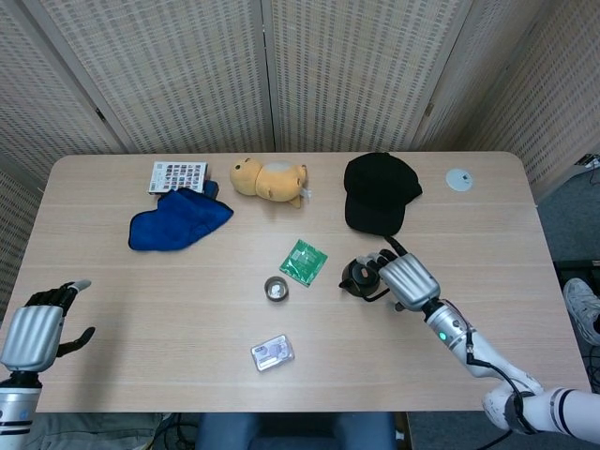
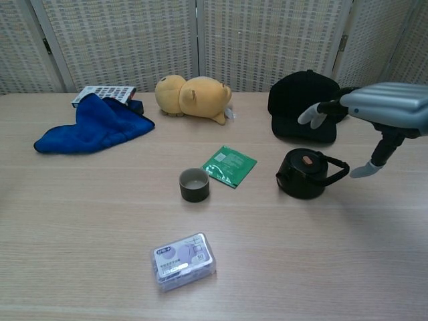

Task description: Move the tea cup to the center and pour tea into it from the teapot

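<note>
My right hand [image 2: 384, 110] hangs with fingers spread wide and holds nothing; the black teapot [image 2: 306, 174] stands on the table [image 2: 80, 221] just below and ahead of my fingertips, its handle turned toward my thumb but apart from it. The tea cup [image 2: 194, 184] sits well to the left of the teapot, touching nothing of mine, beside a green packet [image 2: 229, 165]. My left hand [image 1: 36, 330] waits at the near edge, well apart, fingers open and empty.

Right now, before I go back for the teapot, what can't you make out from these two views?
- Left hand: absent from the chest view; head view cuts its arm at the bottom edge.
- Right hand: chest view's right edge crops it.
- Teapot: lid shut, tea level hidden.
- Tea cup: contents too small to tell.
</note>
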